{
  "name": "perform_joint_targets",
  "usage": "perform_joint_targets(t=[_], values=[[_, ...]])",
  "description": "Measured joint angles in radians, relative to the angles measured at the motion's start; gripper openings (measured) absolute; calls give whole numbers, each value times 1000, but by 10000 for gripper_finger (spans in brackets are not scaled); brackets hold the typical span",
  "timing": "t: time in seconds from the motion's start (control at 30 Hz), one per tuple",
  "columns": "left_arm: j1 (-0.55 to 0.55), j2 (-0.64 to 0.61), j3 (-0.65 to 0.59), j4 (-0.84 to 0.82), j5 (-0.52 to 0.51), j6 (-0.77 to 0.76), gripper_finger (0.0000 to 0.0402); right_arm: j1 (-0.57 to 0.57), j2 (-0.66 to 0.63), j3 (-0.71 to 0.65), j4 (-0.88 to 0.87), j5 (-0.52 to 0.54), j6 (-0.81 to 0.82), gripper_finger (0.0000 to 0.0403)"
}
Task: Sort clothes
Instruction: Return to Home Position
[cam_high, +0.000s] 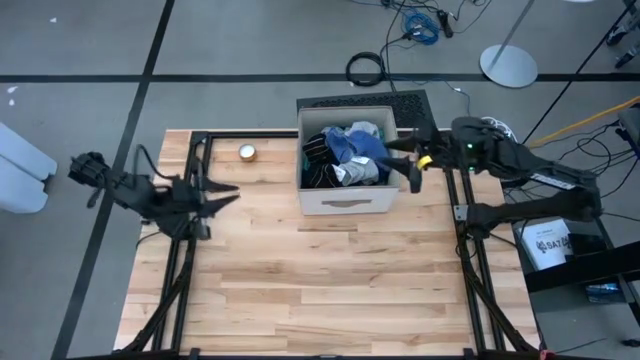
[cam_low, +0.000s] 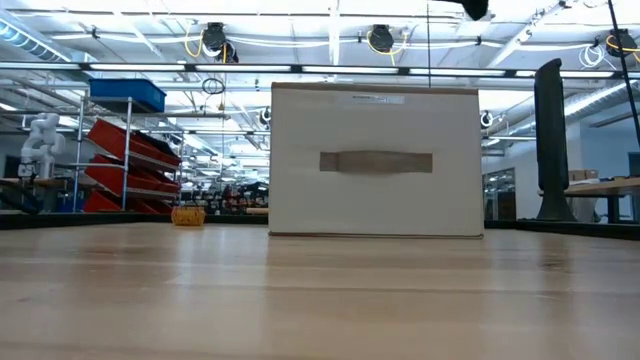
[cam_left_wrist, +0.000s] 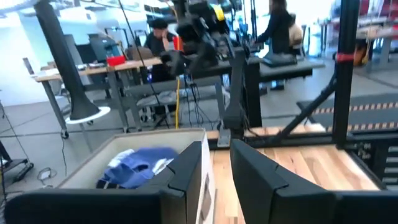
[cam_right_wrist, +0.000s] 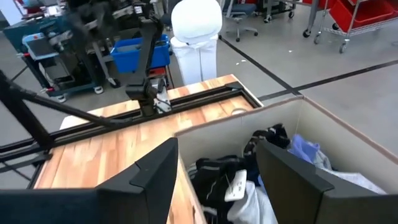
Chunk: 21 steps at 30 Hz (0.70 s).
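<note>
clothes (cam_high: 345, 155): a heap of blue, black, white and grey fabric inside the beige box (cam_high: 345, 203), which stands at the far middle of the wooden surface (cam_high: 300, 290); every garment in view is in that box.
right gripper (cam_high: 408, 163): hangs at the box's right rim, over the edge of the heap; its fingers are spread apart with nothing between them.
left gripper (cam_high: 228, 194): moves over the surface's left side, well apart from the box; its fingers are parted and empty too.
key relation: the clothes lie just below the right gripper and toward the surface's middle, so this arm is far nearer; its way out is up and back toward its own side.
step, as I judge it: sorting looks finished; the right arm has only to go to rest.
risk: a finger catching the rim or a loose fold.
small round object (cam_high: 247, 152): sits left of the box, touched by neither arm.
</note>
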<state>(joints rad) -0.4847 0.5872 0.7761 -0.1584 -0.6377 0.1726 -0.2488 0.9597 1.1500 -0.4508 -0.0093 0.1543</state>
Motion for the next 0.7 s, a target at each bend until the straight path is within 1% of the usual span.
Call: perform_joint_targets(t=[0.23,0.43,0.57,0.7], values=[[0,-146,0,-114,-46,-10,95,38,-85,0,-113,7,17,206],[0,-259,0,-256,-57,-90,95,89,-137,0,-189,18,35,206],[0,-318,0,-391,-59,-194,95,144,-157,-2,-226,91,57,206],[0,-355,-8,-496,-59,-293,95,206,-195,-73,-192,165,74,206]])
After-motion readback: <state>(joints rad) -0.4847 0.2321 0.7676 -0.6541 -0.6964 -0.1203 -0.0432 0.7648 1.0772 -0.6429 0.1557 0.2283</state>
